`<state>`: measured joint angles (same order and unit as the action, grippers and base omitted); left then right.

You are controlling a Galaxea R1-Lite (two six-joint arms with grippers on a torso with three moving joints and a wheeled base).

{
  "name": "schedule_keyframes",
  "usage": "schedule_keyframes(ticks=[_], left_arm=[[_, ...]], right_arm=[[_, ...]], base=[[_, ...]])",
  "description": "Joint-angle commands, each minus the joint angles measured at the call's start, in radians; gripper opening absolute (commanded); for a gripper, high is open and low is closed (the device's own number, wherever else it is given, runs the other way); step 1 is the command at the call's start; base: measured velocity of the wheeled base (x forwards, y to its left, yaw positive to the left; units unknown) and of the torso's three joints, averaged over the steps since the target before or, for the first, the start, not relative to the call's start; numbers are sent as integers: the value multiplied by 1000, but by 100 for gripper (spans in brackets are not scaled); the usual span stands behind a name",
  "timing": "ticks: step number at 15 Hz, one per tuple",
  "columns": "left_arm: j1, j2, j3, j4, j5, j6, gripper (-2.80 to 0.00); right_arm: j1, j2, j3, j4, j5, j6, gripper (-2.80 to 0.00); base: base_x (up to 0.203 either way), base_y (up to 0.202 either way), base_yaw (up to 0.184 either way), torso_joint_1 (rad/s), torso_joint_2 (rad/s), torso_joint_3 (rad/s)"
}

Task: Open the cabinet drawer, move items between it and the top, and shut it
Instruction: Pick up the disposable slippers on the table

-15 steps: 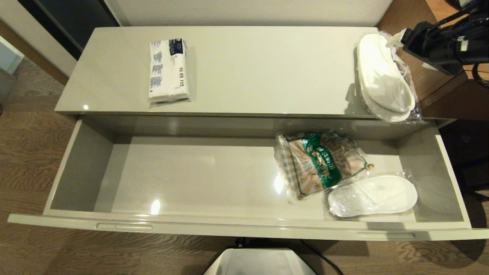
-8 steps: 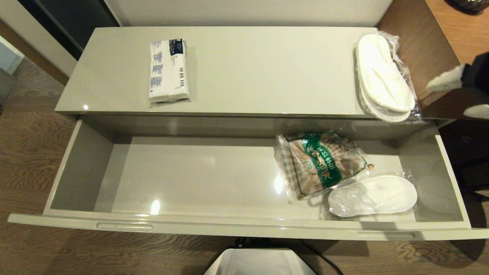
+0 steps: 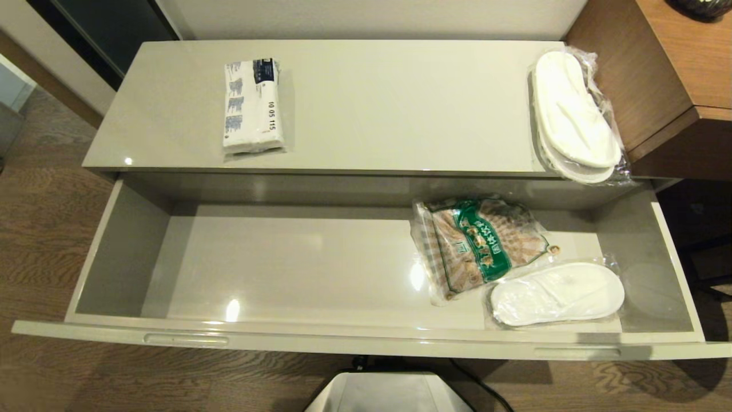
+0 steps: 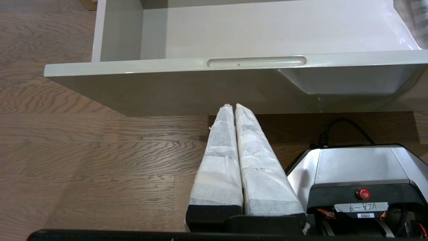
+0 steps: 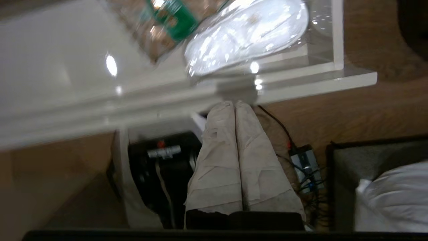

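Note:
The cream cabinet (image 3: 171,166) has its wide drawer (image 3: 354,340) pulled fully out. On the top (image 3: 400,103) lie a white pack with blue print (image 3: 252,105) at the left and wrapped white slippers (image 3: 573,117) at the right end. Inside the drawer, at its right, rest a green-and-brown snack bag (image 3: 482,246) and another wrapped slipper pack (image 3: 557,293). Neither arm shows in the head view. My left gripper (image 4: 231,106) is shut and empty, low in front of the drawer face (image 4: 200,90). My right gripper (image 5: 234,103) is shut and empty, below the drawer's right front corner (image 5: 354,78).
A brown wood-grain desk (image 3: 669,74) adjoins the cabinet's right end. My base (image 3: 389,392) stands on the wooden floor (image 3: 51,229) just before the drawer front. Cables (image 5: 302,160) lie on the floor near the right gripper.
The right arm has pulled back from beside the slippers on the top and dropped out of the head view. Its jaws have closed. Items and drawer have not moved.

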<state>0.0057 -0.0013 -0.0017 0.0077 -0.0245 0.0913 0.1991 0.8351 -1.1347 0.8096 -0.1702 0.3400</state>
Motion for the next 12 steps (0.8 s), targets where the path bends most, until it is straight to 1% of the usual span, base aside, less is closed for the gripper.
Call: schedule_keyframes(ticks=[1,3,5,6,8,9,10,12], left_arm=[[0,1,0,0,0,1,-280],[0,1,0,0,0,1,-280],[0,1,0,0,0,1,-280],[0,1,0,0,0,1,-280],[0,1,0,0,0,1,-280],[0,1,0,0,0,1,-280],[0,1,0,0,0,1,-280],[0,1,0,0,0,1,-280]], right_arm=[[7,-157,-65,138,71,-75,-280],[6,-160,-210,240,130,-79,-280],[-7,-163,-332,364,224,-80,-280],[-41,-170,-346,408,280,-81,-280],[-157,-195,-346,465,393,-95,-280],[-204,-220,-338,500,447,-115,-280],[-232,-253,-318,531,482,-152,-280],[-243,-309,-240,541,497,-204,-280]], base=[[0,0,0,0,0,0],[0,0,0,0,0,0],[0,0,0,0,0,0],[0,0,0,0,0,0],[0,0,0,0,0,0],[0,0,0,0,0,0],[0,0,0,0,0,0],[0,0,0,0,0,0]])
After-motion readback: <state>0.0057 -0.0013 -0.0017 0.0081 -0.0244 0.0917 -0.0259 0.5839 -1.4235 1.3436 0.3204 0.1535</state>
